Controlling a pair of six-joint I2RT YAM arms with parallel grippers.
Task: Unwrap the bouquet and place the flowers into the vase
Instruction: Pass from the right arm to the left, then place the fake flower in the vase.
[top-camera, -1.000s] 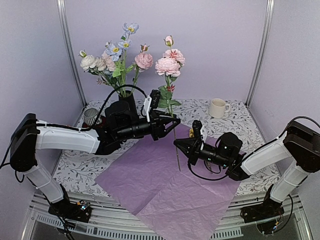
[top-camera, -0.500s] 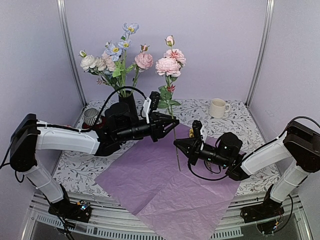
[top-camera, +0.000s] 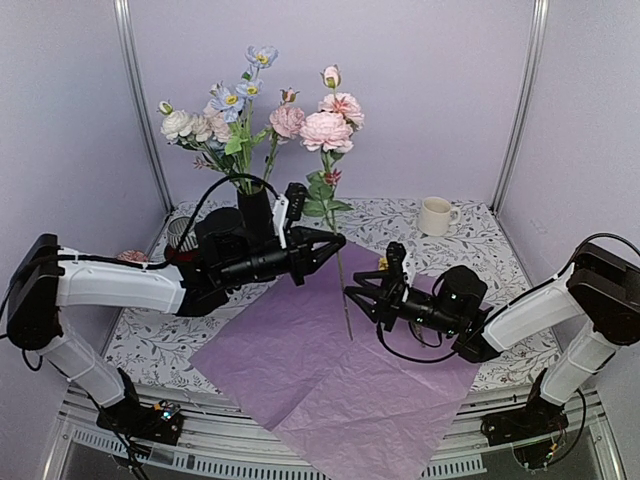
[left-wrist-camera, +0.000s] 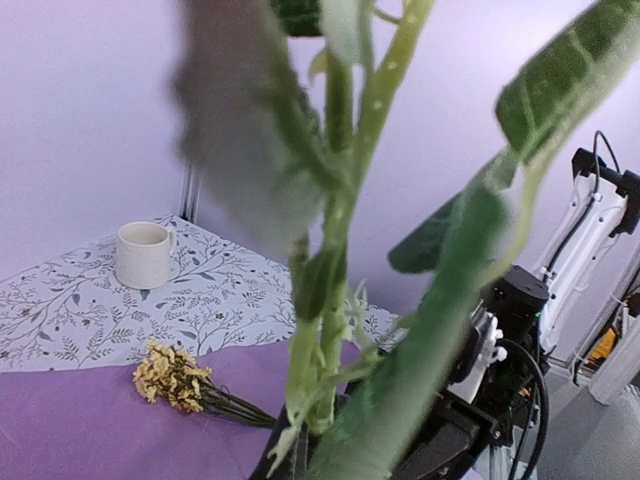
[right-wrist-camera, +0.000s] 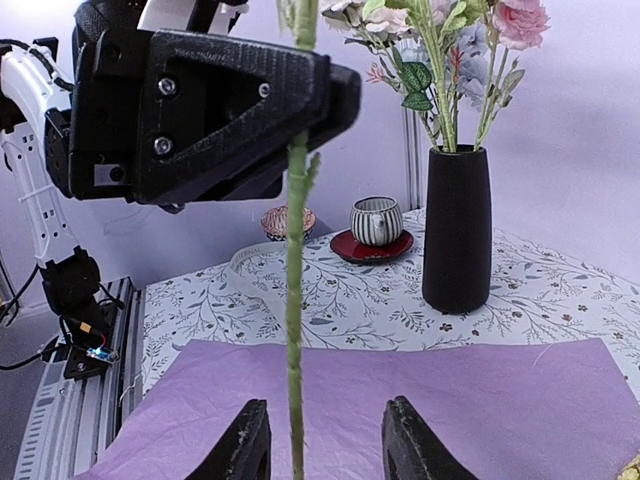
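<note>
Since half-second back, left gripper (top-camera: 335, 240) clamped shut on pink flower stem (top-camera: 343, 290); right gripper (top-camera: 352, 292) jaws now parted, stem free between fingers (right-wrist-camera: 243, 445). Stem upright, blooms shifted slightly toward 11 o'clock. Black vase (top-camera: 255, 212) holding other flowers (top-camera: 235, 110), at 11 o'clock of paper sheet (top-camera: 330, 370).

Top external: high at the near edge, overlooking the whole table (top-camera: 480, 240). Left wrist: close against flower stem (left-wrist-camera: 335, 260), facing cream mug (left-wrist-camera: 141, 254). Right wrist: low, facing black vase (right-wrist-camera: 458, 228); stem shared.
</note>
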